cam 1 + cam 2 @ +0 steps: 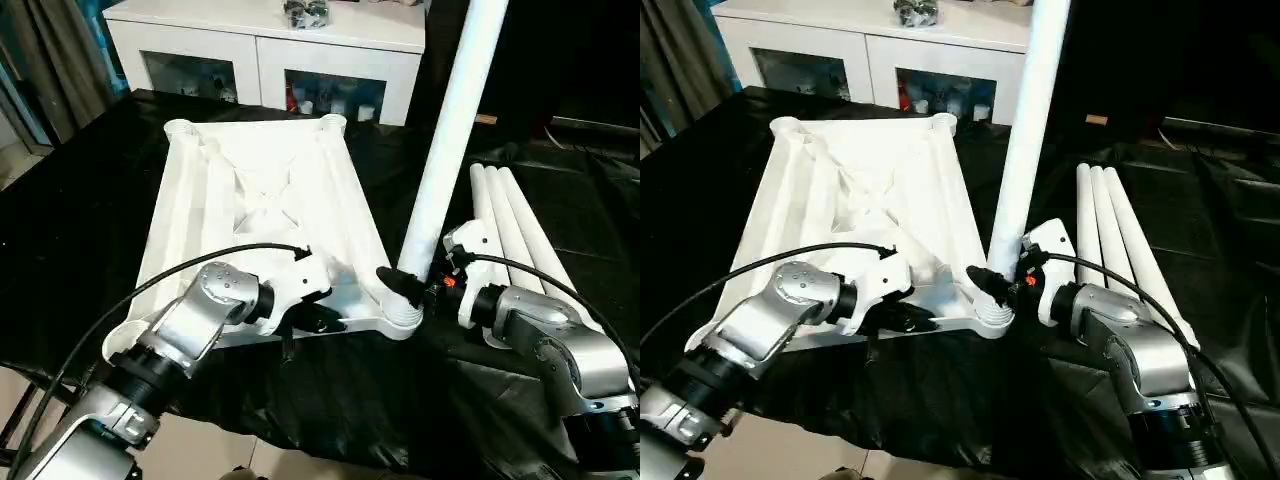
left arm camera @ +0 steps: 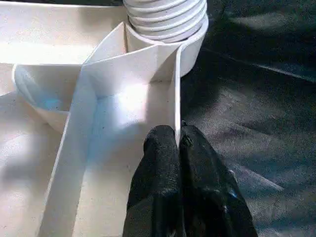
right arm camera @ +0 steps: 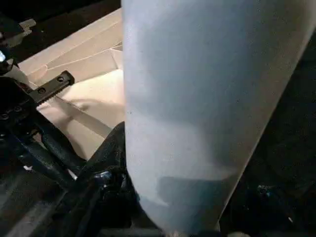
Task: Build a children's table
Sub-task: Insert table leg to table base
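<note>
The white tabletop (image 1: 260, 190) lies upside down on black cloth, ribbed underside up, with round sockets at its corners. One white leg (image 1: 455, 120) stands upright in the near right corner socket (image 1: 400, 322). My right gripper (image 1: 410, 285) is shut on this leg just above the socket; in the right wrist view the leg (image 3: 197, 98) stands between its black fingers. My left gripper (image 1: 322, 318) sits at the tabletop's near edge, left of that socket. In the left wrist view its fingers (image 2: 163, 163) are shut on the thin rim wall (image 2: 176, 98).
Three more white legs (image 1: 510, 215) lie side by side on the cloth to the right of the tabletop. A white cabinet (image 1: 270, 50) with glass doors stands behind. Bare floor (image 1: 250, 450) shows past the cloth's near edge.
</note>
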Available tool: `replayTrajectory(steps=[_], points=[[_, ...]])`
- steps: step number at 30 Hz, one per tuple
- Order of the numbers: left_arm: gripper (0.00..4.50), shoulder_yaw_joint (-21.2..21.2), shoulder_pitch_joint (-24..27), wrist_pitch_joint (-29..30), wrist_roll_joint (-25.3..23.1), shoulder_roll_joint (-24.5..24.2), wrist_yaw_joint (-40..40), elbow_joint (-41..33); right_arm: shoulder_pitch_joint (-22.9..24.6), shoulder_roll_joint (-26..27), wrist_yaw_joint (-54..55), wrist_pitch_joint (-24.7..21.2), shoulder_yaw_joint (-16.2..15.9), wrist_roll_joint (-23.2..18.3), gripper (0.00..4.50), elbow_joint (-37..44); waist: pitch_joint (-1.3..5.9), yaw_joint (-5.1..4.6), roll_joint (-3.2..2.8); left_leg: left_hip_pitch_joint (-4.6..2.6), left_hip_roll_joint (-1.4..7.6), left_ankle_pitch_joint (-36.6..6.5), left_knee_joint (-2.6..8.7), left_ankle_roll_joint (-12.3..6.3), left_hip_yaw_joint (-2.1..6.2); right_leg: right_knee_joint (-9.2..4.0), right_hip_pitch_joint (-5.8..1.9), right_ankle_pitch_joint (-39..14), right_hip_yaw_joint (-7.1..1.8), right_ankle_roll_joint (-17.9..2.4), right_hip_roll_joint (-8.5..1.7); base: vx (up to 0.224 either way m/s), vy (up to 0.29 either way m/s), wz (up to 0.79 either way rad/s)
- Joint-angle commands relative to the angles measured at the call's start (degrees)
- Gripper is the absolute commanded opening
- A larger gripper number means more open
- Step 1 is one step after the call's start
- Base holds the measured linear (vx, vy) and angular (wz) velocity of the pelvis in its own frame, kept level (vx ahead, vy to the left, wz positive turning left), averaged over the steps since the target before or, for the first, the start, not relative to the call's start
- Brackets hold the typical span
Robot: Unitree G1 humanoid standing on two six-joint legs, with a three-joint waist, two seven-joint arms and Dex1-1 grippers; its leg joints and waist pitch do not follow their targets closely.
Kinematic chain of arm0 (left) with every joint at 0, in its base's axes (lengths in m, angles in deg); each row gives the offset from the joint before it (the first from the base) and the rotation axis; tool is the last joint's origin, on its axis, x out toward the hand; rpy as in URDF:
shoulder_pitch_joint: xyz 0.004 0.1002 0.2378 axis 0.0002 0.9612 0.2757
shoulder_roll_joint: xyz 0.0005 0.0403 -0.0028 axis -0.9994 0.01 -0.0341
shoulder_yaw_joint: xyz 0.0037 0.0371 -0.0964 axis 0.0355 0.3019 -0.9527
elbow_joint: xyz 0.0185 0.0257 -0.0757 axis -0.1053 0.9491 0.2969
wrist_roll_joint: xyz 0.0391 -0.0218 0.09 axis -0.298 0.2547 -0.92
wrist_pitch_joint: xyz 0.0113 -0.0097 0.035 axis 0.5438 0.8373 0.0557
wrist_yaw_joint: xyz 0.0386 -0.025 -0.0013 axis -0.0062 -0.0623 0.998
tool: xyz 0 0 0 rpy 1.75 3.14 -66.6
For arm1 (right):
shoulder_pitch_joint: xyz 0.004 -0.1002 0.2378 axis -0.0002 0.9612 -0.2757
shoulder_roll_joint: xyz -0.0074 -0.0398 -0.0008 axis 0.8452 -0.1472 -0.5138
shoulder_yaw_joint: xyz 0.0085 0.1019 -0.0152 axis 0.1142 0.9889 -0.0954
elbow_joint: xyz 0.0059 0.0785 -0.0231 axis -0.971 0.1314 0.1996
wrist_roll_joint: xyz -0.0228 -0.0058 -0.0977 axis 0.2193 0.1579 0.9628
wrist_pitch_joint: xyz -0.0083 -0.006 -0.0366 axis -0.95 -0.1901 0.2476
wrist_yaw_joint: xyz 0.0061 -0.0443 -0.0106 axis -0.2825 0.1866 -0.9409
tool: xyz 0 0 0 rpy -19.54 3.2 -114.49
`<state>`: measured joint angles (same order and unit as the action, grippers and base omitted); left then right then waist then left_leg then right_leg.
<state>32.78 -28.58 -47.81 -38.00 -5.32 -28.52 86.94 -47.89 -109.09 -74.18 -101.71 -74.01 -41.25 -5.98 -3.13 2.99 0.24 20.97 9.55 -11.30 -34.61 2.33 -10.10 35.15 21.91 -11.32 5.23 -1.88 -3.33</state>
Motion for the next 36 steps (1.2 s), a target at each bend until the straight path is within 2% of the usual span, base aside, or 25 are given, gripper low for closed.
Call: replayTrajectory(steps=[1, 3, 6, 11, 12, 13, 15, 16, 17, 19, 20, 25, 30, 33, 36], points=[[0.0, 0.04, 0.8, 0.81, 0.92, -0.02, -1.67, -1.39, 1.17, -0.19, -0.5, -0.79, 1.01, -0.61, 1.91, -0.42, 3.85, 0.43, -0.14, -0.43, 4.2, -5.87, 3.76, -2.71, 1.59, -4.05, -3.18, -6.96, -3.97, -12.19, -6.04, 0.0, 0.0, 0.0], [0.0, -0.26, 1.01, 1.29, 1.12, 0.2, -1.22, -2.01, 2.62, 0.05, -0.33, -0.21, 1.9, -1.1, 1.91, -0.43, 3.86, 0.55, -0.47, -0.51, 4.21, -5.74, 3.77, -2.73, 1.61, -3.99, -3.1, -6.3, -3.95, -12.36, -6.01, 0.0, 0.0, 0.0], [0.0, -0.61, 1.22, 1.74, 1.06, 0.49, -0.39, -2.53, 4.21, 0.84, 0.21, 1.27, 2.98, -1.52, 1.91, -1.15, 3.93, 0.81, -0.26, -0.49, 4.26, -5.81, 3.75, -2.87, 1.56, -3.94, -3.11, -5.5, -3.97, -12.67, -6.11, 0.0, 0.0, 0.0], [0.0, -1.2, 1.19, 2.32, 0.98, 1.35, 1.06, -2.37, 6.47, 2.71, 2.24, 4.85, 3.55, -0.13, 1.91, -3.88, 3.72, 0.73, -0.24, -0.53, 4.17, -7.32, 3.91, -2.38, 1.57, -4.36, -3.02, -8.78, -3.86, -12.03, -6.06, 0.0, 0.0, 0.0], [0.0, -1.33, 1.07, 2.39, 0.96, 1.69, 1.42, -2.12, 6.93, 3.35, 2.55, 5.64, 3.84, -0.19, 1.91, -4.61, 3.66, 0.74, -1.09, -0.6, 4.18, -8.46, 3.93, -1.96, 1.65, -4.65, -2.87, -9.63, -3.86, -11.91, -6.06, 0.0, 0.0, 0.0], [0.0, -1.41, 0.94, 2.43, 0.88, 1.99, 1.79, -1.84, 7.33, 3.92, 2.74, 6.35, 4.11, -0.3, 1.91, -5.16, 3.58, 0.69, -0.8, -0.59, 4.11, -9.7, 3.99, -1.68, 1.65, -4.81, -2.91, -10.92, -3.85, -11.73, -6.08, 0.0, 0.0, 0.0], [0.0, -1.46, 0.8, 2.52, 0.6, 2.51, 2.43, -1.45, 8.44, 5.25, 3.26, 7.89, 5.06, -0.72, 1.91, -5.98, 3.64, 0.75, -0.82, -0.59, 4.09, -10.04, 4.05, -1.51, 1.73, -4.94, -2.99, -12.27, -3.83, -11.23, -6.12, 0.0, 0.0, 0.0], [0.0, -1.5, 0.77, 2.54, 0.46, 2.74, 2.81, -1.29, 8.92, 5.66, 3.23, 8.63, 5.37, -0.89, 1.91, -6.19, 3.51, 0.78, -0.88, -0.73, 4.16, -10.91, 4.1, -1.48, 1.7, -5.18, -2.76, -13.38, -3.86, -10.89, -6.15, 0.0, 0.0, 0.0], [0.0, -1.49, 0.74, 2.57, 0.31, 2.93, 3.01, -1.14, 9.35, 6.05, 3.46, 9.53, 5.72, -0.82, 1.91, -6.36, 3.62, 0.73, -1.2, -0.68, 4.17, -11.18, 4.18, -1.29, 1.82, -5.16, -2.91, -13.5, -3.78, -10.69, -6.11, 0.0, 0.0, 0.0], [0.0, -1.34, 0.74, 2.48, 0.05, 3.09, 3.16, -0.89, 10.35, 6.61, 3.66, 10.55, 6.23, -0.96, 1.91, -6.11, 3.58, 0.7, -1.11, -0.72, 4.18, -11.51, 4.24, -1.34, 1.82, -5.25, -2.85, -13.52, -3.79, -10.48, -6.05, 0.0, 0.0, 0.0], [0.0, -1.29, 0.72, 2.42, -0.04, 3.13, 3.22, -0.79, 10.65, 6.69, 3.56, 10.73, 6.32, -1.07, 1.91, -5.93, 3.55, 0.75, -1.26, -0.9, 4.23, -12.01, 4.31, -1.36, 1.82, -5.29, -2.68, -13.86, -3.81, -10.42, -6.03, 0.0, 0.0, 0.0], [0.0, -1.18, 0.28, 1.91, -0.76, 3.51, 4.05, 0.51, 14.59, 7.75, 3.73, 15.26, 6.17, -0.38, 1.91, -4.25, 3.55, 0.82, -1.15, -0.74, 4.21, -12.38, 4.46, -1.51, 1.88, -5.45, -2.82, -15.08, -3.84, -9.68, -6.23, 0.0, 0.0, 0.0], [0.0, -1.12, 0.1, 1.43, -1.22, 3.68, 4.09, 1.28, 15.69, 7.82, 3.6, 16.66, 5.92, 0.39, 1.91, -3.36, 3.25, 0.6, -1.22, -0.82, 4.09, -14.38, 4.64, -1.5, 1.96, -6.01, -2.66, -19.43, -3.8, -8.62, -6.21, 0.0, 0.0, 0.0], [0.0, -1.01, -0.09, 1.09, -1.66, 3.73, 4.08, 1.81, 16.42, 6.74, 3.49, 16.61, 5.42, 1.01, 1.91, -1.7, 3.13, 0.53, -1.05, -1.07, 4.08, -15.75, 4.75, -1.2, 2.01, -6.33, -2.56, -22.34, -3.82, -7.77, -6.22, 0.0, 0.0, 0.0], [0.0, -0.91, -0.28, 0.81, -1.9, 3.68, 3.9, 2.1, 16.42, 5.02, 2.95, 16.56, 3.96, 2.35, 1.91, -1.26, 3.26, 0.59, -1.12, -1.0, 4.23, -14.78, 4.84, -1.37, 2.03, -6.15, -2.6, -20.41, -3.89, -7.93, -6.14, 0.0, 0.0, 0.0]])
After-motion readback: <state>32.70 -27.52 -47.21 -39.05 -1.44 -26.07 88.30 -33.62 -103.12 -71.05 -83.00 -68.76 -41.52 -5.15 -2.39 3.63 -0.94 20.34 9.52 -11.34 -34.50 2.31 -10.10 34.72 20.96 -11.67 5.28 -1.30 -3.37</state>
